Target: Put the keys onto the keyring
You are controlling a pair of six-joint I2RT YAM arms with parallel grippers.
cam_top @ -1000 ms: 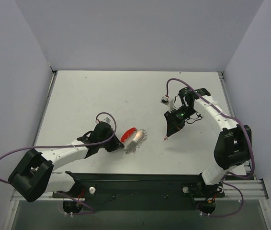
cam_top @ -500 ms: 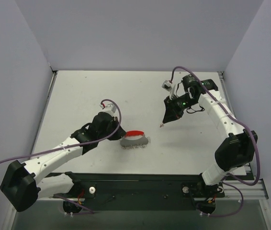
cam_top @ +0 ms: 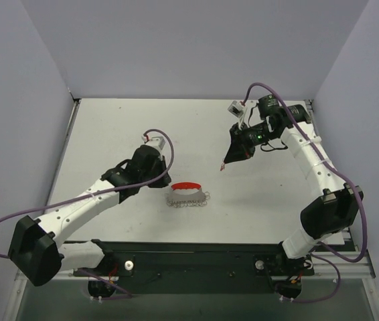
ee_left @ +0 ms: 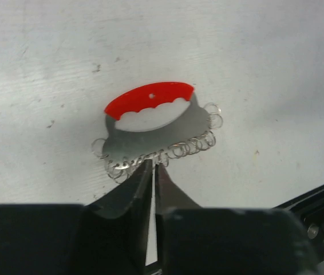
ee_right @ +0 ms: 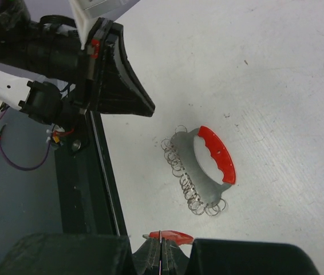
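The keyring (cam_top: 185,185) is a red curved band on a grey metal plate (ee_left: 150,140) lying flat at mid-table. The keys (cam_top: 188,201), a lacy row of thin silver loops, line the plate's near edge. In the left wrist view the keyring (ee_left: 149,98) is just ahead. My left gripper (ee_left: 153,165) hovers well above the table with its jaws a narrow slit apart and nothing between them. From above, the left gripper (cam_top: 163,179) sits left of the plate. My right gripper (cam_top: 223,166) hovers to the right, shut on a small red flat piece (ee_right: 173,235).
The right wrist view looks down on the keyring (ee_right: 218,154), the keys (ee_right: 185,183) and the left arm's black fingers (ee_right: 122,86). A black rail (cam_top: 196,257) runs along the table's near edge. Grey walls close in the table on three sides.
The left gripper swung back, laid the plate flat on the table, and its jaws have parted slightly. The right gripper rose and moved slightly left, still holding the red piece.
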